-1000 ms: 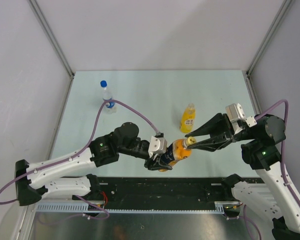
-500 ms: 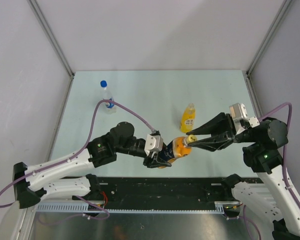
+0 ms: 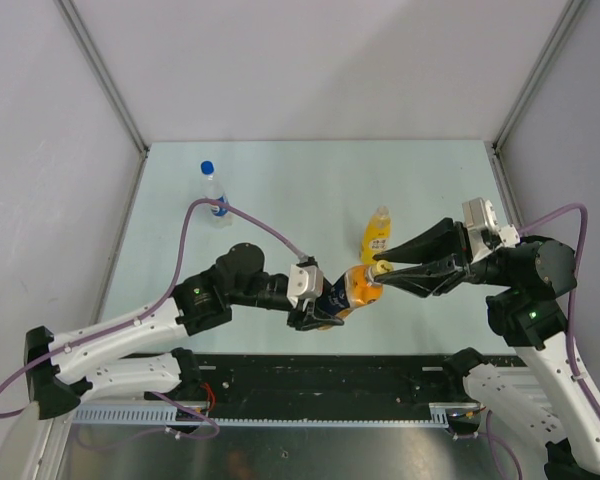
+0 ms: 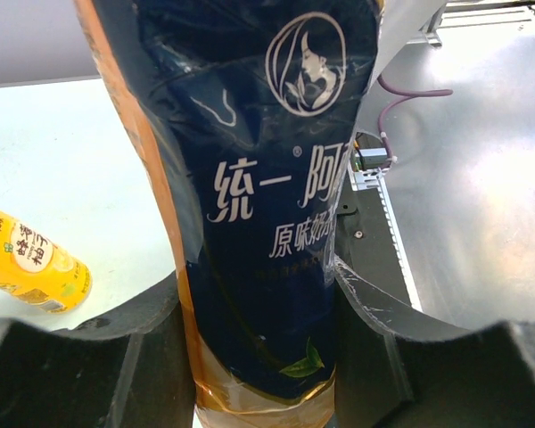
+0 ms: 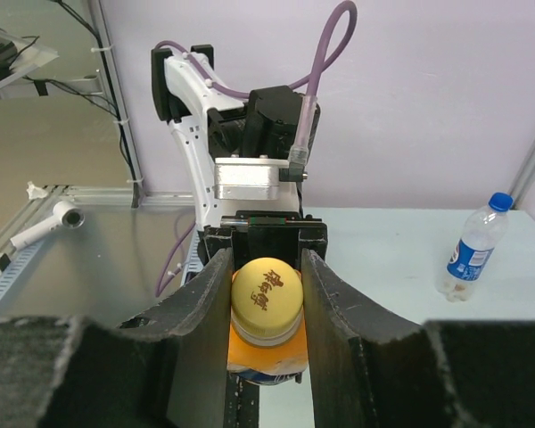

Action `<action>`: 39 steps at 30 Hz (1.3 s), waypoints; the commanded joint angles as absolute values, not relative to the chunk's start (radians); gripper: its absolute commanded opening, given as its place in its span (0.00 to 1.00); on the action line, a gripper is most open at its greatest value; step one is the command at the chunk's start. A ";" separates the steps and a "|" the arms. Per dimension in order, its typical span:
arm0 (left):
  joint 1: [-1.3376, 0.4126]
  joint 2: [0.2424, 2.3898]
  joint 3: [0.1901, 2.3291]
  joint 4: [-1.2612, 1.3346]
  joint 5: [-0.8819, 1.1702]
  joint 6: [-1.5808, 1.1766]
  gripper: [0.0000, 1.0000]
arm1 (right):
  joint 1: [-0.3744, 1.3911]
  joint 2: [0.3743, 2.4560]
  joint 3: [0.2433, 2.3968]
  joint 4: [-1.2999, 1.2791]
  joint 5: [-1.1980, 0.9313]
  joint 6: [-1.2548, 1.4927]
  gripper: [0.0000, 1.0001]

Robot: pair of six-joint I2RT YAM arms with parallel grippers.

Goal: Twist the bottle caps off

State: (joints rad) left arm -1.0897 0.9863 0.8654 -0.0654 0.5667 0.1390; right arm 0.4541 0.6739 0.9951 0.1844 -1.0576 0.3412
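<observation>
**Both my grippers on one bottle, cap end and body**

The yellow cap (image 5: 266, 290) sits squarely between the two fingers of my right gripper (image 5: 266, 267). Both pads press its sides, and its printed top faces my right wrist camera. It is on the neck of the dark-labelled bottle (image 4: 267, 205), with a band of orange showing just beneath it.

My left gripper (image 4: 259, 357) is clamped around the lower body of that bottle, its fingers (image 4: 80, 374) tight against the dark label on both sides. From above, the bottle is held tilted in the air near the front edge of the table (image 3: 280, 180), between my two arms. Its cap end points toward my right arm and its base toward my left. Its base does not touch the table.

The yellow juice bottle (image 3: 376, 235) stands upright just behind the cap end, near my right fingers but apart from them, with its cap on. The water bottle (image 3: 214, 195) stands well apart at the far left of the table, with its blue cap (image 3: 207, 167) in place.
</observation>
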 commanded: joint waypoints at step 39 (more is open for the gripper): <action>-0.958 0.946 0.765 0.110 0.423 0.031 0.00 | 0.433 0.804 1.009 0.130 -0.868 0.306 0.98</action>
State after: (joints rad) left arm -0.9649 0.9417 0.7601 0.0467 0.4210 0.0509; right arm 0.4316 0.7826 0.9951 0.1001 -0.8078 0.2943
